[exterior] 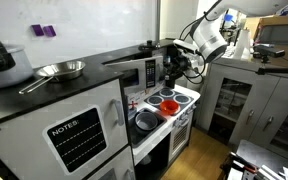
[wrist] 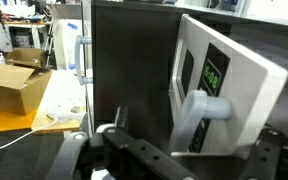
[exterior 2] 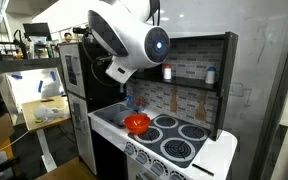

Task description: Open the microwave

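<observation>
Pincer (wrist: 196,138) spread wide, and its fingers (wrist: 119,122) flanked the white handle (wrist: 210,105) without clamping it, lined up, it seemed, to hook and pull. The microwave (exterior: 134,76) sat in the toy kitchen's upper bay, on the sink side, and its door (wrist: 219,80) angled outward, apparently ajar. A red bowl (exterior 2: 136,123) lay low under the door's swing. Open air in front of the kitchen left room to draw back.

Arm (exterior: 212,40) reaching sideways, fingers (wrist: 74,155) spread wide
</observation>
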Controlling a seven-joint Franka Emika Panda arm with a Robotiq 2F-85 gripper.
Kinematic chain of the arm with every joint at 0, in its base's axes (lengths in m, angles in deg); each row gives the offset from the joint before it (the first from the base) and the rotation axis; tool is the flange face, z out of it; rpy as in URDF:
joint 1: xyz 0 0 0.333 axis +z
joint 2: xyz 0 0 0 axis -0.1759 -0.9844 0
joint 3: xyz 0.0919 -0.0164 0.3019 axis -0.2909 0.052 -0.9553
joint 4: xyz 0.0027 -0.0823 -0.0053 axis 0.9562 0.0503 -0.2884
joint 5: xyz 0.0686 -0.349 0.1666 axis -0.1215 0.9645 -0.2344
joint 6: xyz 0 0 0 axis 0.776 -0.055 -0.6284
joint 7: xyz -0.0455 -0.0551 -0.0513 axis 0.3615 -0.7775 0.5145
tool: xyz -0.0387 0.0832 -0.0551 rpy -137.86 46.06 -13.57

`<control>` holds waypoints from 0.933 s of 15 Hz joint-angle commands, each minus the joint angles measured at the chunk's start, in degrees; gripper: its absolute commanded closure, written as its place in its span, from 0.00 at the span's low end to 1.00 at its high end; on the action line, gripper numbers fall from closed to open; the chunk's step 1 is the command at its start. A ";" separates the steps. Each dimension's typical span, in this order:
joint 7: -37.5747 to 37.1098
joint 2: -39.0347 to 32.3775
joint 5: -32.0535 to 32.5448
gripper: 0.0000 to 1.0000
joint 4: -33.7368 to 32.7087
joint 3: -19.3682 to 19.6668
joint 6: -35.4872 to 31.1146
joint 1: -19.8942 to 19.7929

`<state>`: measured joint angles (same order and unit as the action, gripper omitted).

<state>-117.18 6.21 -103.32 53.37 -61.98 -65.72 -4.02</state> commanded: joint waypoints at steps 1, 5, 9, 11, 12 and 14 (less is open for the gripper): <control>0.04 2.74 2.30 0.00 2.66 0.33 1.09 -0.23; 0.83 7.25 3.45 0.00 8.14 0.42 0.51 -0.21; 1.26 12.02 4.51 0.00 13.51 0.43 0.14 -0.46; 1.49 14.04 4.71 0.00 15.66 0.41 0.06 -0.61; 1.60 14.83 4.72 0.00 16.52 0.39 0.11 -0.69; 1.72 16.47 4.86 0.00 18.14 0.24 0.16 -0.76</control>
<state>-116.30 19.86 -99.57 69.22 -61.48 -65.54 -4.03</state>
